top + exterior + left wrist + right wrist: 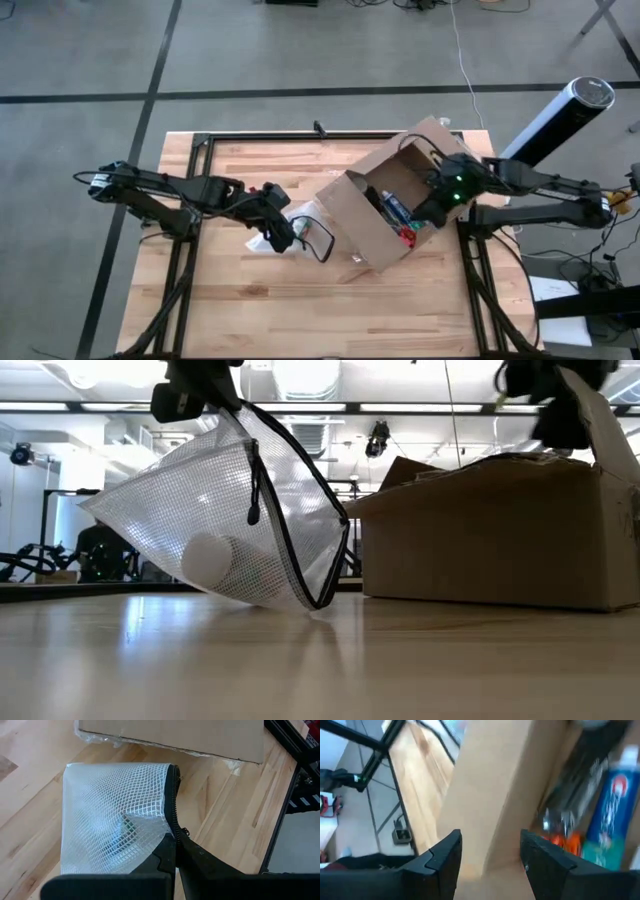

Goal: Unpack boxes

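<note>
From above, the box (385, 205) lies open on the bench (240, 300), items inside; low down, the left gripper (175, 847) has fingers pinching a mesh pouch (230, 510); the right gripper (490, 855), fingers spread, probably straddles a flap.

Inside the box (485, 795), the contents blur in the right wrist view: a blue tube (607, 805) and something orange (565, 842) stay unreadable. The low view cuts off both tools at its top edge, and the round white thing (208, 555) in the mesh pouch (230, 510) cannot be made out.

One cardboard box (385, 215) (open-topped), one mesh zip pouch (225, 525), two arms.
</note>
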